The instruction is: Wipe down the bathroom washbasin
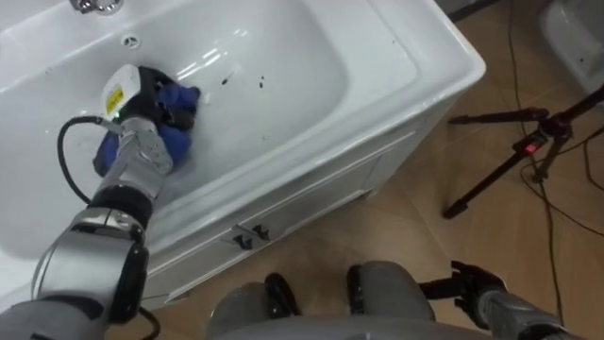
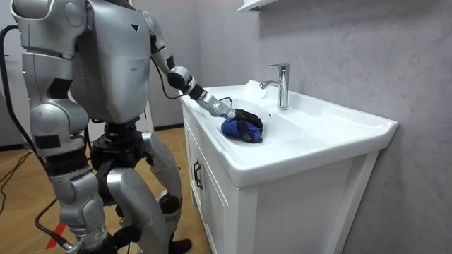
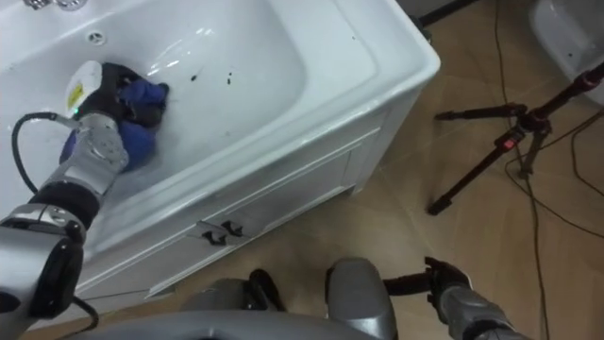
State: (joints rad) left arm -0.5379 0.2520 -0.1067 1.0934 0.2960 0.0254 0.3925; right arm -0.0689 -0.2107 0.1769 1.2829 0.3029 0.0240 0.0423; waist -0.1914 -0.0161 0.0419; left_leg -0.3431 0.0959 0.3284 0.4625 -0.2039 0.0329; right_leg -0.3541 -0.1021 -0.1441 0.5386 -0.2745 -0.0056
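down in the glossy white, round-cornered basin (image 1: 311, 57), toward its left end, a crumpled blue cloth (image 1: 177, 140) lies bunched, the left robot hand (image 1: 130, 92) clenched on its soft folds. the right robot hand (image 1: 477, 283) hangs low; i cannot tell its grip.

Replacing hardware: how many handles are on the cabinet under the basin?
2, side by side mid-front of the white cabinet below the basin: left handle, right handle. Other cabinet faces are hidden.
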